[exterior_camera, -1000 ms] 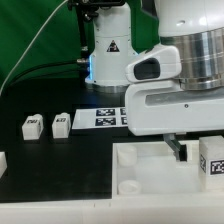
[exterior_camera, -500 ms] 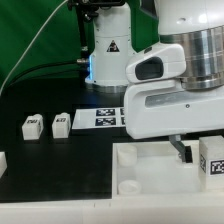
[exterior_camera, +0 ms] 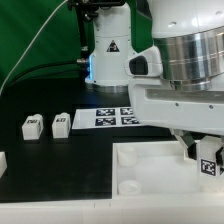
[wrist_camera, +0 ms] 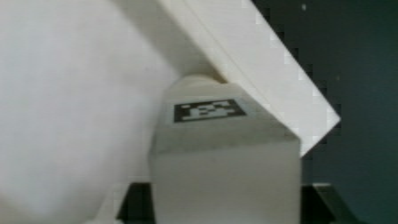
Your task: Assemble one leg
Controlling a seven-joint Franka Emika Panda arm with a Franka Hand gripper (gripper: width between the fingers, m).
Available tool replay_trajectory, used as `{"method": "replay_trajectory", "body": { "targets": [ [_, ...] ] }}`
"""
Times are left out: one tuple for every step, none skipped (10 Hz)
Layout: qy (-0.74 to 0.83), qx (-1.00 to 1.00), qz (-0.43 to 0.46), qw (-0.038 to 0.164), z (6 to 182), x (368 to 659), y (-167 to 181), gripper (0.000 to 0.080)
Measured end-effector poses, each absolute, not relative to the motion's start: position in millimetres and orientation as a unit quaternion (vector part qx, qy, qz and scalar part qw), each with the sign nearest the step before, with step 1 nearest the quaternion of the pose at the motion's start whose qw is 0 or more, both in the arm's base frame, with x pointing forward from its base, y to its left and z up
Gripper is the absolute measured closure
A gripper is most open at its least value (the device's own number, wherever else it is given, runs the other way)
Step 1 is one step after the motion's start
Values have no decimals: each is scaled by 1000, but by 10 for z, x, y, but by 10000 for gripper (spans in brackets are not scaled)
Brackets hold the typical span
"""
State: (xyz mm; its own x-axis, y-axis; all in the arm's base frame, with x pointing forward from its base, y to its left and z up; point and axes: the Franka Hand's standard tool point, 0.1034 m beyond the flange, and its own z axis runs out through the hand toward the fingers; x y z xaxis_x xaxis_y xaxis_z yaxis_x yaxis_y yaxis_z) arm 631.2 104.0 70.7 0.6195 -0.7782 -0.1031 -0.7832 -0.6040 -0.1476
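Gripper (exterior_camera: 205, 158) fingers clenched on blocky white plastic leg (exterior_camera: 211, 165) w/ b&w square tag.

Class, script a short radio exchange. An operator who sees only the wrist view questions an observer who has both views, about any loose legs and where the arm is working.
Operator: I see only a tagged leg against a white edge. Are other legs lying loose?
Observer: Yes. A first loose leg and a second loose leg stand side by side on the black table, towards the exterior view's left.
Operator: Where is the arm working?
Observer: The gripper is low over the tabletop, at its corner on the exterior view's right. It appears closed on the held leg.
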Motion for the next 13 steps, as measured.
{"method": "replay_trajectory", "body": {
  "targets": [
    [527,-845,25,89,701,6297,1044,501],
    [612,-786,34,86,702,6282,1061,501],
    [688,-719,41,88,708,6264,1084,501],
    [732,-673,47,92,708,6261,1085,501],
    [742,-662,51,93,706,6258,1079,501],
    [738,-667,50,93,705,6257,1079,501],
    [728,-677,49,94,704,6256,1080,501],
    [716,-690,47,94,703,6255,1084,453],
    [648,-755,39,95,711,6258,1095,313],
    [567,-818,28,92,725,6261,1119,206],
    [509,-855,21,93,737,6272,1129,206],
    [472,-876,17,92,729,6270,1116,161],
    [423,-901,11,93,727,6270,1110,153]
  ]
}}
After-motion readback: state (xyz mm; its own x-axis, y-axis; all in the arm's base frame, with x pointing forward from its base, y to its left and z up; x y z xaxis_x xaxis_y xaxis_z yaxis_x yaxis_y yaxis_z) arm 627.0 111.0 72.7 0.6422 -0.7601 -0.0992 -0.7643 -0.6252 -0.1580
